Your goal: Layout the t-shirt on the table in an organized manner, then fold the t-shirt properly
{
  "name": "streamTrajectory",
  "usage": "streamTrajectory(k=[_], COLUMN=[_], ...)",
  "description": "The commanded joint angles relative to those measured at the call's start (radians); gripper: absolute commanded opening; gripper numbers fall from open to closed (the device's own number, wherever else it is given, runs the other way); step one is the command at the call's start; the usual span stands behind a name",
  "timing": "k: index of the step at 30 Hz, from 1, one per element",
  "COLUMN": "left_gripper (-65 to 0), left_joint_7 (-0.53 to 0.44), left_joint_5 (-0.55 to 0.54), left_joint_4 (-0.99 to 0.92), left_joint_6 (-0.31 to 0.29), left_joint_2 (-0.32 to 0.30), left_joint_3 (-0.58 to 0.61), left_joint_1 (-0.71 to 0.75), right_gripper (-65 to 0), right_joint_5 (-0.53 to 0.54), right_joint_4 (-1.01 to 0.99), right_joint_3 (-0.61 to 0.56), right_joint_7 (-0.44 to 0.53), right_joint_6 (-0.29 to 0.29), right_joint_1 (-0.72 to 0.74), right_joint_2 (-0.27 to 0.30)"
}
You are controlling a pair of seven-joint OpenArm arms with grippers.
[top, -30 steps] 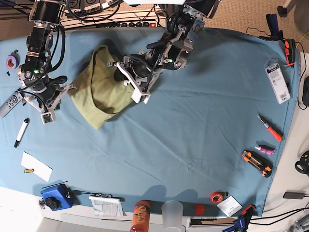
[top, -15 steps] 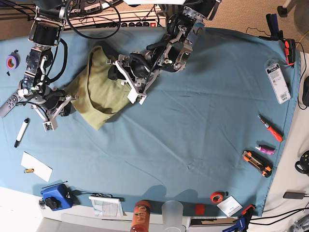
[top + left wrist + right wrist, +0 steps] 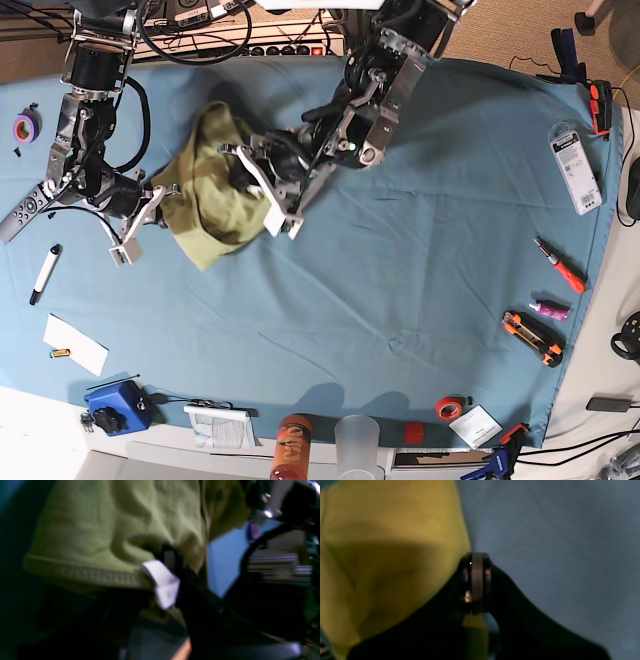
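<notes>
The olive t-shirt (image 3: 205, 190) is held up bunched and wrinkled over the teal table (image 3: 400, 300), at the back left. My left gripper (image 3: 262, 195) comes in from the back and sits at the shirt's right edge. In the left wrist view its white fingertip (image 3: 162, 582) pinches the stitched hem of the t-shirt (image 3: 112, 525). My right gripper (image 3: 150, 205) is at the shirt's left corner. In the right wrist view this gripper (image 3: 476, 557) is shut, with the edge of the t-shirt (image 3: 382, 555) caught between its jaws.
A package (image 3: 575, 170), screwdriver (image 3: 560, 265), utility knife (image 3: 530, 338) and red tape roll (image 3: 450, 407) line the right side. A marker (image 3: 45, 272), remote (image 3: 22, 210), white paper (image 3: 75, 343) and blue box (image 3: 115, 408) sit left. An orange bottle (image 3: 292, 448) and cup (image 3: 358, 440) stand in front.
My left gripper opened and shut again on the shirt's hem. The right gripper swung inward to the right with the shirt's corner, and the shirt has bunched narrower.
</notes>
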Motion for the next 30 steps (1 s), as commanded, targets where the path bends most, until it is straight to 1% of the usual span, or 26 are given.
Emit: streamTrajectory(k=[1, 3, 11, 13, 16, 17, 19, 21, 23, 25, 28, 29, 30], left_gripper=[-63.2, -64.2, -64.2, -64.2, -64.2, -64.2, -64.2, -64.2, -64.4, -64.6, -64.5, -63.0, -59.5], left_joint_7=[-0.023, -0.023, -0.023, -0.023, -0.013, 0.005, 0.073, 0.146, 0.189, 0.208, 0.209, 0.209, 0.209], left_joint_5=[0.003, 0.025, 0.077, 0.08, 0.081, 0.08, 0.08, 0.081, 0.081, 0.081, 0.098, 0.122, 0.144], left_joint_4=[0.016, 0.016, 0.015, 0.015, 0.014, 0.014, 0.014, 0.014, 0.014, 0.016, 0.016, 0.017, 0.019], left_joint_6=[-0.011, -0.011, -0.012, -0.011, -0.011, -0.011, -0.012, -0.013, -0.022, -0.031, -0.031, -0.031, -0.031], left_joint_2=[0.025, 0.025, 0.025, 0.025, 0.025, 0.025, 0.025, 0.025, 0.025, 0.025, 0.025, 0.025, 0.025], left_joint_3=[0.005, 0.005, 0.005, 0.005, 0.005, 0.005, 0.005, 0.005, 0.005, 0.005, 0.005, 0.005, 0.005], left_joint_1=[-0.028, -0.045, -0.143, -0.174, -0.208, -0.214, -0.219, -0.211, -0.198, -0.182, -0.153, -0.146, -0.14], right_gripper=[-65.0, -65.0, -65.0, -65.0, -65.0, -65.0, -65.0, -65.0, -65.0, -65.0, -65.0, -65.0, -65.0], right_joint_5=[0.007, 0.038, 0.048, 0.066, 0.057, 0.058, 0.053, 0.023, -0.016, -0.04, -0.052, -0.051, -0.051], right_joint_4=[0.018, 0.062, 0.312, 0.332, 0.331, 0.331, 0.332, 0.332, 0.332, 0.332, 0.332, 0.332, 0.332], right_joint_3=[-0.006, -0.006, -0.006, -0.006, -0.009, -0.009, -0.008, -0.008, -0.008, -0.008, -0.007, -0.007, -0.007], right_joint_7=[-0.065, -0.087, -0.079, -0.074, -0.044, -0.034, -0.029, -0.02, -0.006, -0.002, 0.0, 0.0, 0.0], right_joint_6=[0.012, 0.012, 0.012, 0.012, 0.012, 0.012, 0.012, 0.012, 0.012, 0.012, 0.012, 0.012, 0.012], right_joint_1=[-0.018, -0.047, -0.214, -0.245, -0.278, -0.285, -0.289, -0.284, -0.274, -0.266, -0.258, -0.257, -0.258], right_joint_2=[0.007, 0.007, 0.006, 0.006, 0.005, 0.005, 0.006, 0.006, 0.006, 0.006, 0.006, 0.006, 0.006])
